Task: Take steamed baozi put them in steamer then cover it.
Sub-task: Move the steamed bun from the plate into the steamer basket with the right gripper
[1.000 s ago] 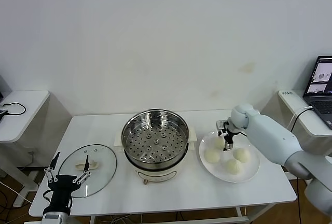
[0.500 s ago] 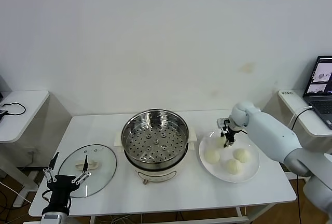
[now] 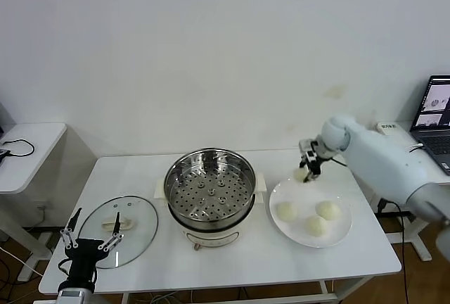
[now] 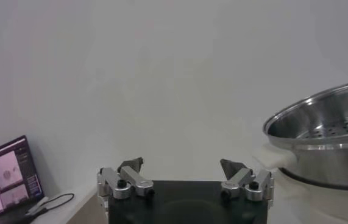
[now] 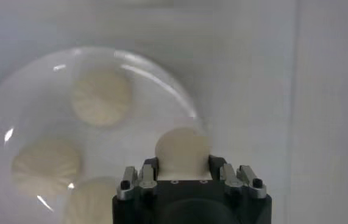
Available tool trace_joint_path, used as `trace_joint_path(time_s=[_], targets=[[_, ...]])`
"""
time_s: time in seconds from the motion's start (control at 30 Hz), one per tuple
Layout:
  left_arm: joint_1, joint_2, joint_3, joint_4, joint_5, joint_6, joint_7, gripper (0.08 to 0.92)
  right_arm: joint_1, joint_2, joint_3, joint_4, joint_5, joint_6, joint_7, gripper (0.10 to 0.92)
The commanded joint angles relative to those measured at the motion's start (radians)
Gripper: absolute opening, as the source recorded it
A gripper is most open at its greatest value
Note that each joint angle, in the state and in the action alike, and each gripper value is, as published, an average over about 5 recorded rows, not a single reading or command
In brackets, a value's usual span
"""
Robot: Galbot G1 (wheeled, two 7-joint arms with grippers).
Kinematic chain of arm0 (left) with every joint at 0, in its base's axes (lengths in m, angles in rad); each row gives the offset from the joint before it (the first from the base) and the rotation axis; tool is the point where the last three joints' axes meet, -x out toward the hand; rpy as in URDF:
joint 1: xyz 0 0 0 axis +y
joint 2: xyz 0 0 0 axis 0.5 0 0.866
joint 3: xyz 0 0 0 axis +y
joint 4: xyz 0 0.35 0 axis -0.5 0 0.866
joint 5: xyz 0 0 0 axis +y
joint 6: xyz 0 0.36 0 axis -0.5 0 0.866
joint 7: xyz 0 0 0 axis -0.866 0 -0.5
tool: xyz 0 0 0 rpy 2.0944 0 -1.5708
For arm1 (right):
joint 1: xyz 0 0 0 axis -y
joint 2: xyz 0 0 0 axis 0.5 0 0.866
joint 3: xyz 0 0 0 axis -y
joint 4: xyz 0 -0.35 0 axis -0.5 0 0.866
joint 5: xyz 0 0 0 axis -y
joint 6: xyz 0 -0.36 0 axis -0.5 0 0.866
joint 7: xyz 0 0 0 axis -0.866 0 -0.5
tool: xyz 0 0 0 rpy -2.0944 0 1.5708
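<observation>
Standing against a bare white wall [image 3: 211, 51], white table [image 3: 225, 262]; right fingers [image 3: 311, 165] pinching 1 baozi [image 3: 302, 174].

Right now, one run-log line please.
right gripper: shut on baozi, lifted above plate | left gripper: open, idle by cover | steamer: empty

White plate [image 3: 341, 237], laptop [image 3: 437, 114], side tables [image 3: 31, 150]

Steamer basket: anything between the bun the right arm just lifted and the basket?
Nothing visible. The right gripper holds a baozi above the plate's far edge; the steamer sits open and empty beside it, its cover lying on the table.
</observation>
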Motion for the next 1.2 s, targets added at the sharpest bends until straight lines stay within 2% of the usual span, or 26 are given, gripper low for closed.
trace_joint_path(time_s=[0.03,0.27,0.63,0.87,1.2], targets=[[0.002,0.004,0.001,0.009,-0.005,-0.002,0.002,0.823,0.299,-0.030,-0.161,0.129,0.219,-0.013,-0.008,0.526],[0.004,0.002,0.001,0.019,-0.006,-0.008,0.002,0.823,0.442,0.074,-0.278,0.192,0.310,-0.013,0.005,0.526],[0.004,-0.005,-0.018,0.016,-0.006,-0.011,0.003,0.823,0.409,0.299,-0.384,0.226,0.370,0.060,0.075,0.526],[0.005,-0.011,-0.035,0.014,-0.006,-0.013,0.002,0.823,0.353,0.372,-0.442,0.191,0.278,0.194,0.114,0.526],[0.001,-0.020,-0.042,0.021,-0.003,-0.018,0.000,0.823,0.252,0.405,-0.455,0.041,0.029,0.436,0.211,0.522]])
